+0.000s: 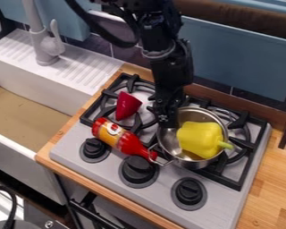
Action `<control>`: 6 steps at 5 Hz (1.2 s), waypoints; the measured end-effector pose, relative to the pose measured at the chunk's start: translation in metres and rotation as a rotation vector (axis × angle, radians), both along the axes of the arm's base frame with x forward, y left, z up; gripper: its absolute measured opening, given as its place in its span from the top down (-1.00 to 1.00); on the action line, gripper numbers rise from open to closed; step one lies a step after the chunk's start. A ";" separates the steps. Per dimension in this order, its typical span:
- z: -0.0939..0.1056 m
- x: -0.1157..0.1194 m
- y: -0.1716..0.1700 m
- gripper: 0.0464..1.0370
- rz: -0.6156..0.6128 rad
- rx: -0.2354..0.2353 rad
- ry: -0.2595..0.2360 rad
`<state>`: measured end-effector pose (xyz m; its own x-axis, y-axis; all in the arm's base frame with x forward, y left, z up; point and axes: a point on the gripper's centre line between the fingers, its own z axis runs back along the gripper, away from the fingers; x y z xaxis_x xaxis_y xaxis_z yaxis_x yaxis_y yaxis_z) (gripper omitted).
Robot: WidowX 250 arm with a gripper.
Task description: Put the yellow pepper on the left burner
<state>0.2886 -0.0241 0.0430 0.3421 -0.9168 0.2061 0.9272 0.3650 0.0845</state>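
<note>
Hanging from twelve o'clock, the black arm (170,69) comes down over the grey stove (114,169). A white sink (26,62) stands on the stove's ten o'clock side, and the wooden counter (269,192) shows at four o'clock.

On the stove's right-hand burner is a shiny metal pot (185,116), the claw (164,120) hanging by its rim at about ten o'clock. Whether the two touch, I cannot tell, nor can I make out how far the claw is open or whether it has hold of anything.

The yellow pepper (199,139) lies inside the pot, just beside the claw, at four o'clock from it. It is plump, bright and smooth, with rounded lobes, tipped on its side so that its pale green stem (227,146) points between three and four o'clock.

At nine o'clock from the pot lies a red and yellow bottle (114,135), its narrow end near the pot's handle (164,162). Smaller still, a dark red cone (127,105) sits at ten o'clock from the pot, on the left burner.
</note>
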 end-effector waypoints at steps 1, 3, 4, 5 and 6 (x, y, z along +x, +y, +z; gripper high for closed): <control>-0.002 -0.002 -0.004 -0.91 -0.072 -0.007 0.004; -0.013 -0.003 -0.010 -0.91 -0.157 -0.012 0.068; -0.021 -0.002 -0.016 -0.91 -0.149 -0.005 0.074; -0.024 -0.003 -0.018 -0.91 -0.147 -0.002 0.073; -0.023 -0.004 -0.020 -0.91 -0.154 -0.011 0.081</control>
